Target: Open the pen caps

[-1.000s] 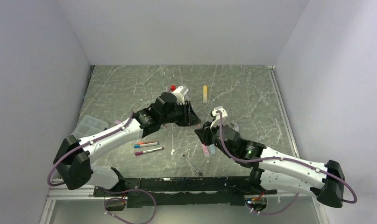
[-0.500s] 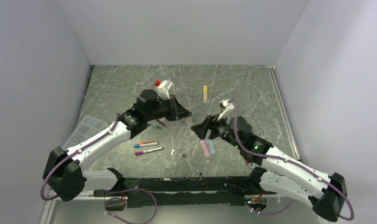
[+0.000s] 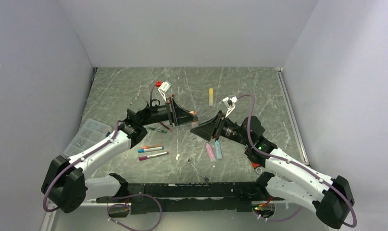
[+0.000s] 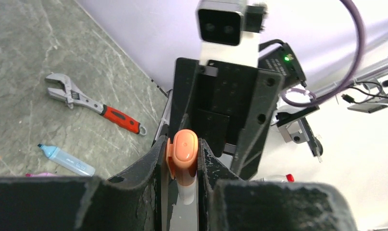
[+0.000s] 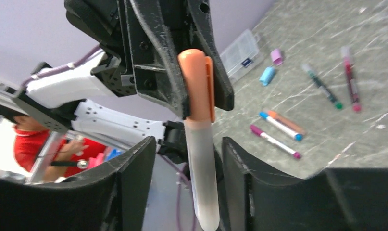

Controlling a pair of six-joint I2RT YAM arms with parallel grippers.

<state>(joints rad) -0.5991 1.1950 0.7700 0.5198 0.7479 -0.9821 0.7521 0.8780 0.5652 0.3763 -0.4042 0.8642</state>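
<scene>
Two grippers are shown tip to tip above the surface [image 3: 259,91]. The orange cap [image 4: 182,151] is clamped between the closed jaws of the left gripper [image 4: 183,144]. The pale pen body [image 5: 201,163] is seen running from the cap into the gap of the right gripper [image 5: 188,144], whose jaws are spread open, clear of it on both sides. A pink highlighter [image 3: 210,152] and a blue highlighter [image 3: 218,150] are laid on the surface beneath the right jaws.
</scene>
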